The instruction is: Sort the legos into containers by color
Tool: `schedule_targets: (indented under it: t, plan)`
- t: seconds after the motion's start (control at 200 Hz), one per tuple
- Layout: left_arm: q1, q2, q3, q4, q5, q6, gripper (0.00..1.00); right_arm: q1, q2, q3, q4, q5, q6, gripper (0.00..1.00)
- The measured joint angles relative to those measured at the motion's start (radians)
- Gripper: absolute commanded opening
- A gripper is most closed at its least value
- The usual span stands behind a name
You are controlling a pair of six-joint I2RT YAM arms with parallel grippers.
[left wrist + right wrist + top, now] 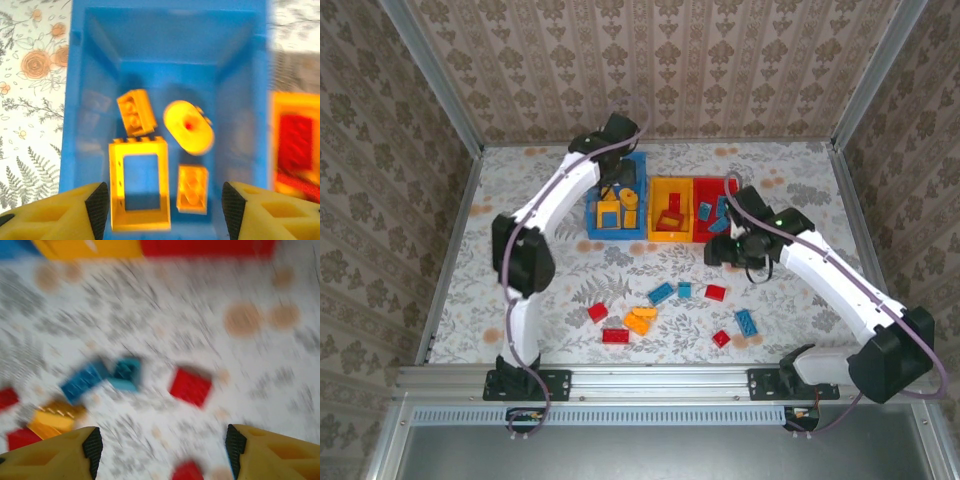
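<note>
Left wrist close-up: four yellow legos (189, 127) inside blue bin (90, 100).

We find bare table (645, 262) on the near side of the yellow bin (652, 215), free to pass. Nearer still, loose bricks (662, 293) crowd the way. The blue bin (615, 233) and the red bin (697, 200) flank its left and right.

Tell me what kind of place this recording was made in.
Probably a robot test booth in a lab, not a home: a small table boxed in by a metal frame and wallpapered panels, with a left arm and a right arm bolted at its near edge.
</note>
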Motion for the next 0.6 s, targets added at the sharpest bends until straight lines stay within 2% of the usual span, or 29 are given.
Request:
schedule_targets:
  t: [0.085, 0.165, 0.3, 0.43, 0.6]
  plan:
    - [-0.065, -0.158, -0.159, 0.064, 0.068, 0.035, 0.67, 0.003, -0.009, -0.095, -0.113, -0.001, 0.035, 0.70]
    - [-0.143, -0.294, -0.319, 0.126, 0.177, 0.081, 0.67, 0.008, -0.008, -0.196, -0.171, -0.008, 0.066, 0.72]
    - [-0.236, -0.415, -0.530, 0.193, 0.336, 0.131, 0.67, 0.008, 0.041, -0.263, -0.194, -0.027, 0.092, 0.73]
    - [-0.255, -0.447, -0.644, 0.208, 0.420, 0.142, 0.66, 0.008, 0.175, -0.264, -0.141, -0.029, 0.097, 0.72]
    - [-0.255, -0.473, -0.672, 0.216, 0.446, 0.145, 0.66, -0.004, 0.307, -0.264, -0.072, -0.018, 0.095, 0.64]
